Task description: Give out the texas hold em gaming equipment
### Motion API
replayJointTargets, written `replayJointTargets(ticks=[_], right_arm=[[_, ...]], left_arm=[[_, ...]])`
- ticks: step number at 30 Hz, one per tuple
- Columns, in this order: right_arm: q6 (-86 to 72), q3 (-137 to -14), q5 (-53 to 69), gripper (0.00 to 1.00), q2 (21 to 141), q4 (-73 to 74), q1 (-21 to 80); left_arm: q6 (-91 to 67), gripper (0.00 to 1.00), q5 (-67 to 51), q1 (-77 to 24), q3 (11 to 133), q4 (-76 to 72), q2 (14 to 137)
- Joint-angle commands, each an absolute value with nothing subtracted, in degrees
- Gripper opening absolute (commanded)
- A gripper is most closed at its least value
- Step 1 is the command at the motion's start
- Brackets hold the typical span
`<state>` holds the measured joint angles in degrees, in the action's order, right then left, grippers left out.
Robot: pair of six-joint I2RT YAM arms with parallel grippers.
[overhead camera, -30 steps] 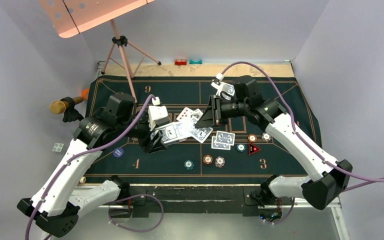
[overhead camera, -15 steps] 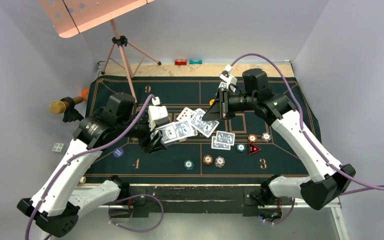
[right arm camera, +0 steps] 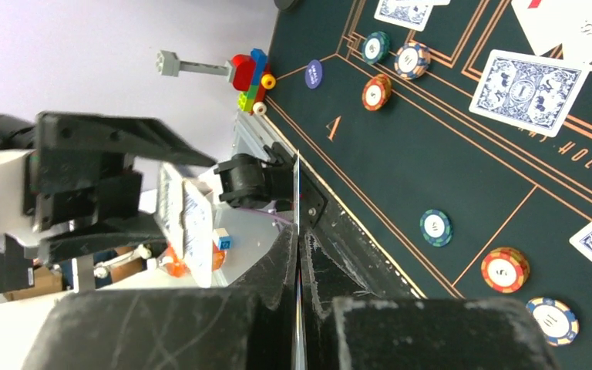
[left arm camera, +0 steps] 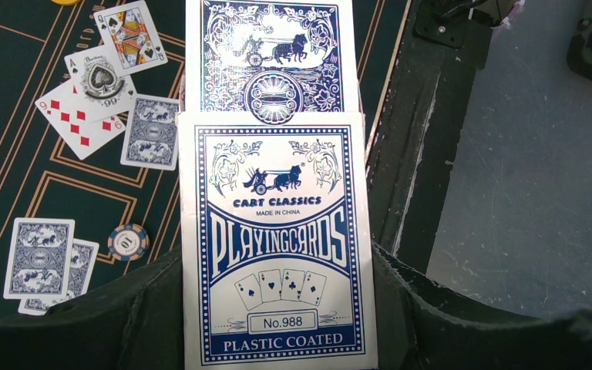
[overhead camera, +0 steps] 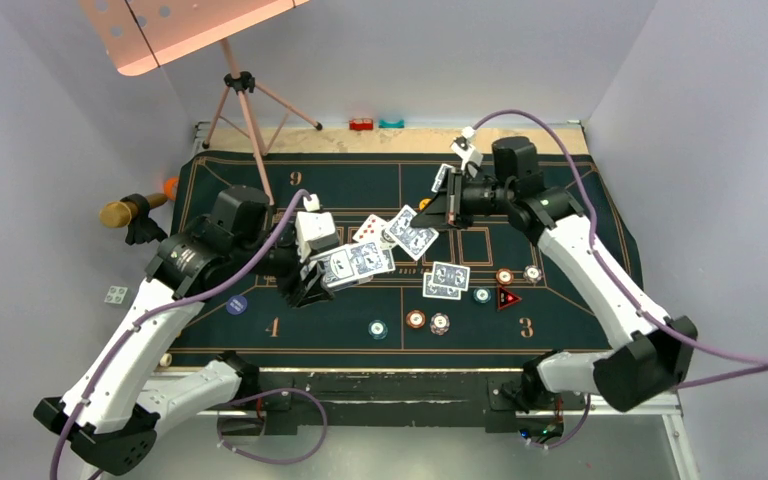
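Note:
My left gripper (overhead camera: 312,278) grips a blue-and-white card box (overhead camera: 356,262) with the deck sticking out of it (left arm camera: 271,54), held above the green mat; the box (left arm camera: 277,239) fills the left wrist view. My right gripper (overhead camera: 448,207) is shut on one blue-backed card (overhead camera: 410,232) and holds it in the air; in the right wrist view that card shows edge-on (right arm camera: 297,223). Face-up cards (overhead camera: 370,228) and several face-down cards (overhead camera: 447,279) lie on the mat. Striped chips (overhead camera: 416,319) and a red triangle marker (overhead camera: 507,297) lie nearby. A blue disc (overhead camera: 237,305) lies at the left.
The green gold-lined mat (overhead camera: 560,200) covers the table. A stand's tripod (overhead camera: 245,95) stands at the far left corner, with a microphone (overhead camera: 125,211) off the left edge. Small red (overhead camera: 361,124) and teal (overhead camera: 391,123) blocks sit at the far edge.
My right gripper has moved away from the deck toward the far right, carrying the single card with it. The left arm has stayed still with the box.

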<state>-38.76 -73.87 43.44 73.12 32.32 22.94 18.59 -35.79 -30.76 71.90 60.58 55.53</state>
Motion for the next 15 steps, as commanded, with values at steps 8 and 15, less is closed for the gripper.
replayJointTargets(ticks=[8, 15], right_arm=[[-37.2, -74.6, 33.0, 0.00, 94.9, 14.6, 27.3], [-33.2, -85.1, 28.8, 0.00, 111.5, 14.5, 30.5]], left_arm=[[18.7, 0.00, -38.0, -30.3, 73.3, 59.6, 53.7], [18.4, 0.00, -39.1, -30.3, 72.1, 59.2, 53.5]])
